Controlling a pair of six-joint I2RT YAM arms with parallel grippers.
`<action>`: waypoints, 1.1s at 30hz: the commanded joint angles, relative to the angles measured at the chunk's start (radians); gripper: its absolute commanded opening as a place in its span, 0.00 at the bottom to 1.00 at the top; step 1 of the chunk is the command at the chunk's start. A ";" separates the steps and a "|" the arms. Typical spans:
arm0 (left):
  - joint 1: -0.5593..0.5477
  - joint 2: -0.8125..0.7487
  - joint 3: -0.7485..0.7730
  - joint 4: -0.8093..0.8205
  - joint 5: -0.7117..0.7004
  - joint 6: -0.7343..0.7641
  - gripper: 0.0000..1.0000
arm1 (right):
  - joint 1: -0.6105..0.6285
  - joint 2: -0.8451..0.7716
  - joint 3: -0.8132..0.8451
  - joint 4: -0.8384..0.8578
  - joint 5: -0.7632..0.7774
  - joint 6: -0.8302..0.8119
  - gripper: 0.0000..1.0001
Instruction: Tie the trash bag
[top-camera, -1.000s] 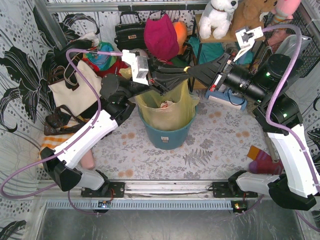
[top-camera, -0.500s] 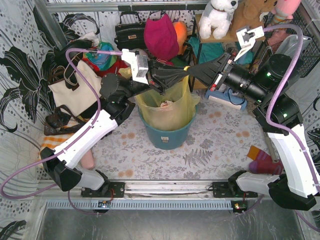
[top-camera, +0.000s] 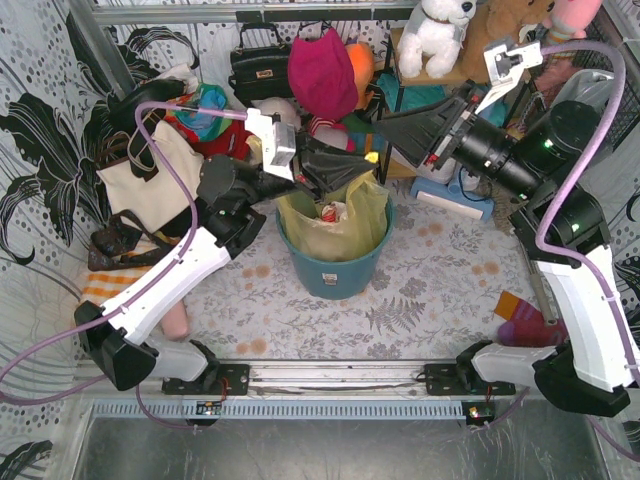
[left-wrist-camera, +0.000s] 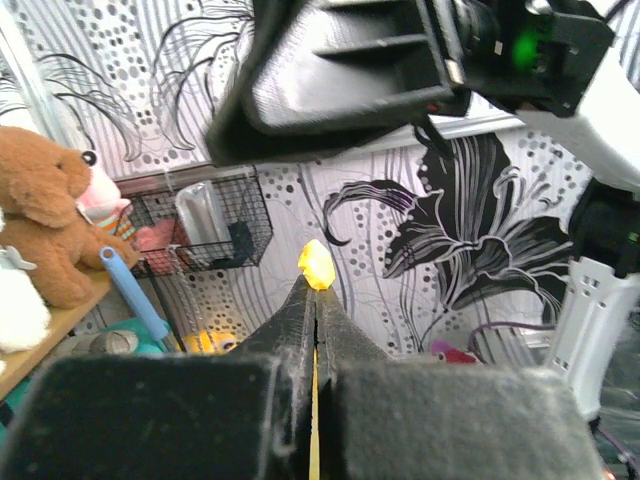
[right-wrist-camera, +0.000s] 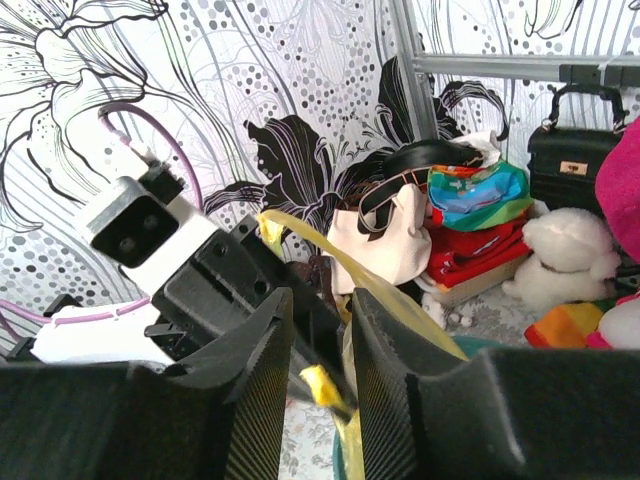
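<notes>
The trash bag (top-camera: 340, 212), thin yellow-green plastic with crumpled paper inside, sits in the teal bucket (top-camera: 330, 272) at mid table. My left gripper (top-camera: 358, 168) hangs over the bag's far rim, shut on a pinch of the plastic. In the left wrist view a yellow tip (left-wrist-camera: 316, 266) pokes out past the closed left gripper (left-wrist-camera: 316, 287). My right gripper (top-camera: 380, 122) stands open just up and right of it, holding nothing. In the right wrist view a stretched yellow strip of the bag (right-wrist-camera: 400, 295) runs behind the open right gripper (right-wrist-camera: 320, 330).
A cream tote (top-camera: 150, 178) with black straps lies left of the bucket. Behind it are a black handbag (top-camera: 262, 68), a magenta bag (top-camera: 322, 72) and folded clothes. A white plush (top-camera: 436, 35) sits on a shelf at the back right.
My right gripper has opened, let go of the bag and moved up slightly. My left gripper has closed on the plastic and dipped slightly. The bag's raised top has slumped lower.
</notes>
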 joint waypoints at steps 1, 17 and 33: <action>0.000 -0.050 -0.043 0.052 0.091 -0.022 0.00 | 0.003 0.057 0.066 0.039 -0.020 -0.069 0.32; -0.002 -0.107 -0.135 0.076 0.246 -0.095 0.00 | 0.013 0.296 0.130 0.264 -0.436 -0.239 0.49; -0.003 -0.116 -0.166 0.099 0.311 -0.134 0.00 | 0.192 0.680 0.621 -0.044 -0.403 -0.459 0.64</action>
